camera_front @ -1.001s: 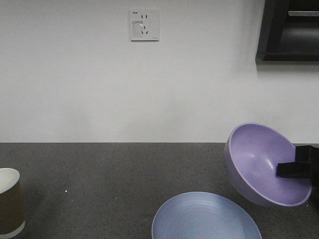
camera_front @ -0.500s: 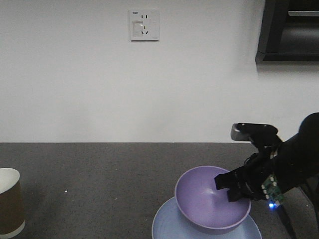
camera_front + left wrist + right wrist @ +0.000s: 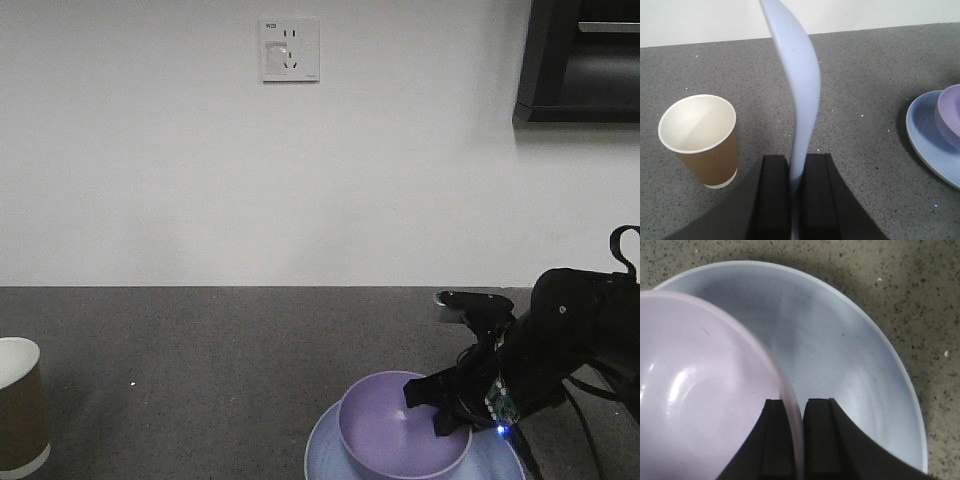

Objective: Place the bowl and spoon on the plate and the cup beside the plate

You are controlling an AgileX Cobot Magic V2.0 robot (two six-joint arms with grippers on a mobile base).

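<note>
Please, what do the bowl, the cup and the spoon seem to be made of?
The bowl: likely plastic, smooth lavender, soft highlights inside.
The cup: looks like paper, matte brown outside, white inside, rolled rim.
The spoon: probably plastic, pale blue, even matte surface.

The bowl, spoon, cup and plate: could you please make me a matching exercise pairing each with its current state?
1 bowl
2 spoon
3 cup
4 plate

A clamped in the left gripper
B flat on the counter, under another item
C rim pinched by the right gripper
D standing upright, untouched

Pairs: 1-C; 2-A; 3-D; 4-B
</note>
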